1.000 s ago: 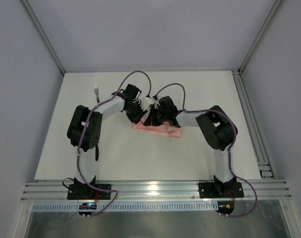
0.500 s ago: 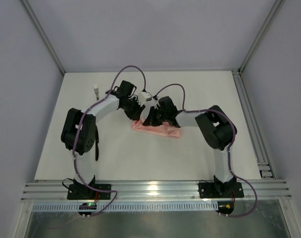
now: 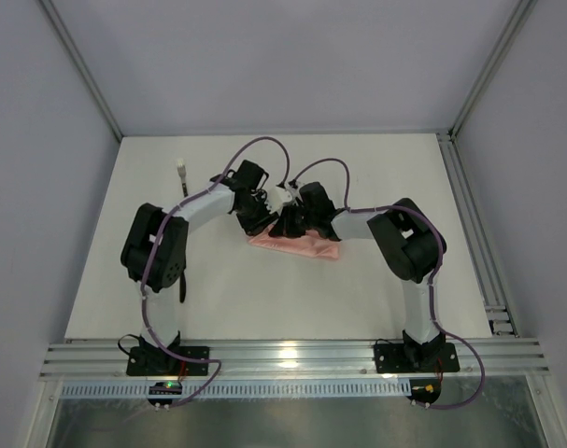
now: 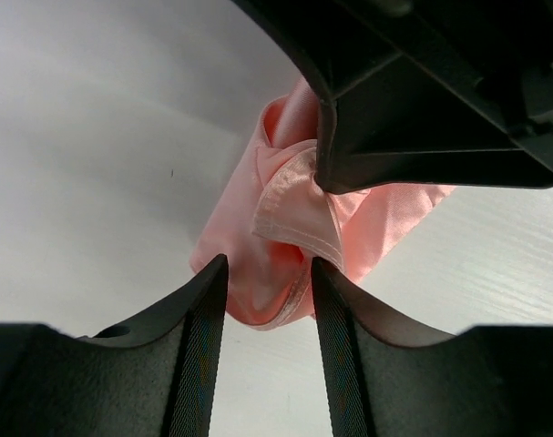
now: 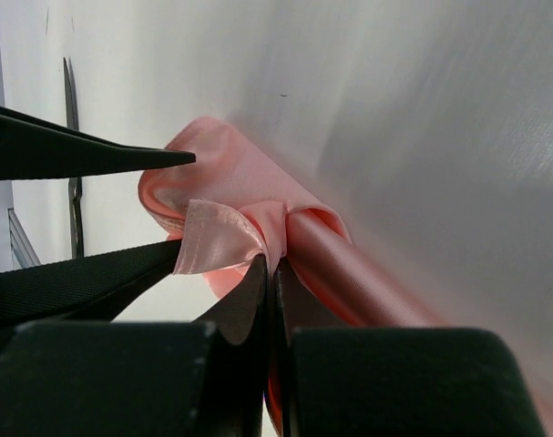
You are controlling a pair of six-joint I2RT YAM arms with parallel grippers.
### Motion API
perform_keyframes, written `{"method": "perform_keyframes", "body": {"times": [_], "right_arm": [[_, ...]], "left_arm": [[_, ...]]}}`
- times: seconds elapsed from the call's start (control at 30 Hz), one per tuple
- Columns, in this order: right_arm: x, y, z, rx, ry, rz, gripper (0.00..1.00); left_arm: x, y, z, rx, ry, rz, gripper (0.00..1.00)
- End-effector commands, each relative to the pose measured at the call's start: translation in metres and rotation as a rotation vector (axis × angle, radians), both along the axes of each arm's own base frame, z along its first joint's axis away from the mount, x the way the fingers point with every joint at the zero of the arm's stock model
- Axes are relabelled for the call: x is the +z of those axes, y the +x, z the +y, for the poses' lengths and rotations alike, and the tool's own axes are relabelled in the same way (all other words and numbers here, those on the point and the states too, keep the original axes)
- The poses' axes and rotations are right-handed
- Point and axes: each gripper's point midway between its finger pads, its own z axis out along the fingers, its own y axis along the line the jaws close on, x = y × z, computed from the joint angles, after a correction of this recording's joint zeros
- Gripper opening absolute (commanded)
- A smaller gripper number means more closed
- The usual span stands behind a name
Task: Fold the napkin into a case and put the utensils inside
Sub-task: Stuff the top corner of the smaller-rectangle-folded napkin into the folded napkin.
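Two grippers meet at one salmon-pink napkin [image 3: 302,247], which we list as folded into a narrow strip lying at mid-table [image 3: 358,168]. Right gripper [image 5: 271,269]: fingers pressed together, pinching a raised fold at the napkin's left end. Left gripper [image 4: 267,273]: jaws spread, straddling that same end without clamping it. Two slim utensils lie well to the left, apart from the napkin; we cannot tell whether anything sits inside the folds

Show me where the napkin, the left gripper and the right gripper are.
napkin [image 3: 306,248], top view, flat pink middle.
left gripper [image 4: 269,270], left wrist view, between its fingertips.
right gripper [image 5: 271,266], right wrist view, between its closed fingertips.
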Motion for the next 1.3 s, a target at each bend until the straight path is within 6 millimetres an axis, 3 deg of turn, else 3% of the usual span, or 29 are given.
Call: {"method": "perform_keyframes", "body": {"times": [0.0, 0.07, 0.17, 0.2, 0.33, 0.37, 0.47, 0.8, 1.07, 1.27], "right_arm": [[-0.01, -0.005, -0.002, -0.001, -0.014, 0.023, 0.04], [-0.01, -0.004, -0.003, -0.005, -0.014, 0.024, 0.04], [-0.008, -0.003, -0.003, -0.007, -0.013, 0.019, 0.04], [-0.009, -0.003, -0.002, -0.007, -0.016, 0.018, 0.04], [-0.015, -0.007, -0.007, -0.015, -0.035, 0.042, 0.04], [-0.017, -0.008, -0.008, -0.017, -0.039, 0.047, 0.04], [-0.022, -0.009, -0.011, -0.023, -0.046, 0.059, 0.04], [-0.013, -0.008, -0.01, -0.022, -0.035, 0.038, 0.04], [-0.002, 0.006, -0.003, -0.049, -0.011, 0.023, 0.04], [0.002, 0.014, 0.0, -0.094, 0.064, 0.042, 0.04]], "left_arm": [[-0.014, -0.003, -0.001, -0.043, 0.026, 0.025, 0.44], [-0.028, -0.009, -0.002, -0.051, 0.034, 0.059, 0.44], [-0.03, -0.007, -0.004, -0.033, 0.021, 0.056, 0.3], [-0.025, -0.006, -0.006, -0.016, -0.001, 0.053, 0.18], [0.008, 0.012, -0.009, 0.063, -0.146, -0.002, 0.05], [0.021, 0.018, -0.01, 0.073, -0.18, -0.04, 0.05], [0.034, 0.021, -0.009, 0.104, -0.252, -0.03, 0.04], [0.045, 0.021, -0.015, 0.148, -0.349, 0.002, 0.02], [0.059, -0.004, -0.036, 0.042, -0.494, 0.118, 0.02], [0.052, -0.007, -0.027, 0.036, -0.429, 0.128, 0.03]]}}
